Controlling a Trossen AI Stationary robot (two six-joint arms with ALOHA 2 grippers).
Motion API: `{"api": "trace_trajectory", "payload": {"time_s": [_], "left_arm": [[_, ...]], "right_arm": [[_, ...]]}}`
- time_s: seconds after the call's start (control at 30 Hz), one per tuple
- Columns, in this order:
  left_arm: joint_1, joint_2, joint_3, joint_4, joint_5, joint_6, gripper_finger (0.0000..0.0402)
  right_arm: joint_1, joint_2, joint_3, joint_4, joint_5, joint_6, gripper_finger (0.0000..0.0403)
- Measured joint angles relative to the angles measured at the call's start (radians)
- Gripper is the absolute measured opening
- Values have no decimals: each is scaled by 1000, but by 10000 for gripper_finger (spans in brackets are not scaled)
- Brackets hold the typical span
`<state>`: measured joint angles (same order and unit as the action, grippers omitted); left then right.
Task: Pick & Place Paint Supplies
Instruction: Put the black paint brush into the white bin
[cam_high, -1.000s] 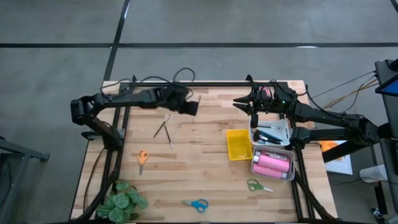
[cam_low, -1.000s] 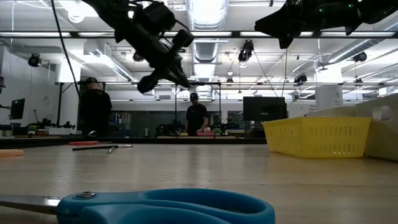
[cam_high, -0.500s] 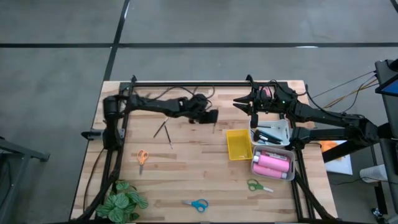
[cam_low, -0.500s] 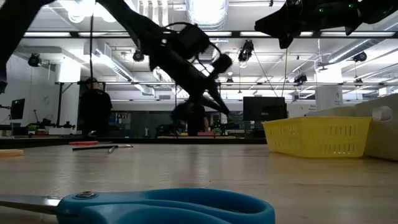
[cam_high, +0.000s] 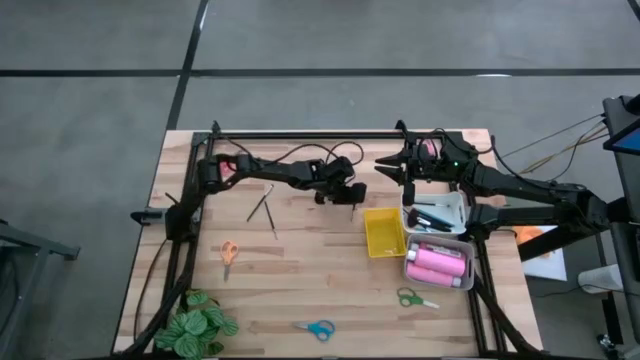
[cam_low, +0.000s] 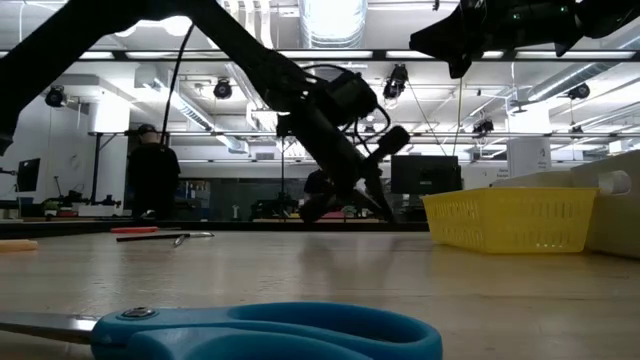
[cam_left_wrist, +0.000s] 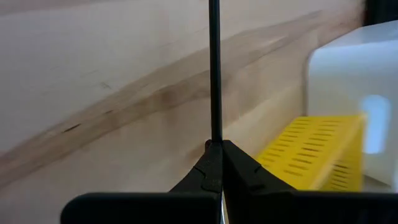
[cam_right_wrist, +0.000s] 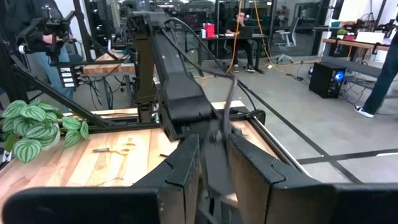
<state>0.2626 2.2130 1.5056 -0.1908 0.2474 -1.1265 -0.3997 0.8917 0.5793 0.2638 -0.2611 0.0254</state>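
Seen from above, orange scissors (cam_high: 229, 252) lie at 8 o'clock on the table (cam_high: 300, 270), loose brushes (cam_high: 264, 208) at 10. Near centre, the left gripper (cam_high: 352, 200) hangs over the wood beside the yellow tray (cam_high: 383, 232), fingers (cam_left_wrist: 239, 171) pinching a thin brush (cam_left_wrist: 214, 68). At 2 o'clock, the right gripper (cam_high: 385, 166) hovers, fingers (cam_right_wrist: 258, 165) slightly spread.

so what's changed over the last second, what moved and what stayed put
The left gripper, shut on a thin brush, swung across the table toward the yellow tray and now hangs just beside it. The right gripper stayed over the table's far edge; the scissors and the brushes on the table did not move.
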Motion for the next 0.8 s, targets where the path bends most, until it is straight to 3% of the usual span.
{"api": "trace_trajectory", "payload": {"time_s": [0.6,0.8], "left_arm": [[-5,31,1,-33,16,-1,2],[-5,31,0,-42,16,0,47]], "right_arm": [[0,0,0,1,0,0,83],[0,0,0,1,0,0,83]]}}
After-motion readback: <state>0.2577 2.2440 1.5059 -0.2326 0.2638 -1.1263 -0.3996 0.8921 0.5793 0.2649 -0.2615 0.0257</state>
